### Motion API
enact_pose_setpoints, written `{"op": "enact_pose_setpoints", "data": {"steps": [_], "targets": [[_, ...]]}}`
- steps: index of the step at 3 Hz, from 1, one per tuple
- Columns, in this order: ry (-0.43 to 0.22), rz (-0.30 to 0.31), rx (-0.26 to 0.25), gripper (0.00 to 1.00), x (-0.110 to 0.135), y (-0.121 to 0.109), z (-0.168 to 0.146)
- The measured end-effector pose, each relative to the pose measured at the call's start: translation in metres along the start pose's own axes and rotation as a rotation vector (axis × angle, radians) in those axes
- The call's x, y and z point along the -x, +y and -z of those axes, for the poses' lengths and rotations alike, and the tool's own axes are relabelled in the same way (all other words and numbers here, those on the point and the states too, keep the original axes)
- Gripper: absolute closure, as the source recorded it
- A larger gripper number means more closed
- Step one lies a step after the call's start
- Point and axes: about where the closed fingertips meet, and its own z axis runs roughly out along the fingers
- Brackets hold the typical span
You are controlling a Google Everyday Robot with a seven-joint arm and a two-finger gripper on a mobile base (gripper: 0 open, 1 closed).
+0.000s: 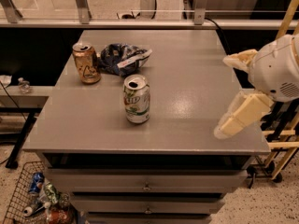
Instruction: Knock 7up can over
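Camera view: the only angle there is, looking down on the table from its front side.
Table: a flat grey metal-looking table (pixel 187 45) fills the middle of the frame, with drawers (pixel 147 186) under its front edge.
7up can: the white and green aluminium drink can with a silver top (pixel 137 99) stands upright just left of the frame's centre, tab hole facing up, with nothing touching it.
Other can: an orange-brown drink can (pixel 86 63) stands upright at upper left, well clear of the 7up can.
Snack bag: a crumpled dark blue snack bag (pixel 124 59) lies just right of the orange-brown can and behind the 7up can.
Gripper: the cream-coloured two-finger gripper (pixel 224 97) hangs over the table's right edge, at the right of the frame. Its two fingers are spread wide apart with nothing between them. It is well apart from the 7up can, with bare tabletop between.
Floor: a wire basket (pixel 18 195) holding bottles and rubbish sits at lower left.
Done so far: nothing that counts, by my reckoning. The can is on its base and untouched.
Left to do: I'd say the whole job. The gripper has to cross leftward to the can and push it sideways until it tips onto the table.
Watch for: a push toward upper left could catch the bag or the other can.
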Motion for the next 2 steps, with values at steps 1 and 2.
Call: {"op": "enact_pose_setpoints", "data": {"steps": [1, 2], "targets": [[-0.077, -0.038, -0.016, 0.0, 0.011, -0.002, -0.028], [-0.149, -0.032, -0.03, 0.0, 0.026, -0.007, -0.05]]}}
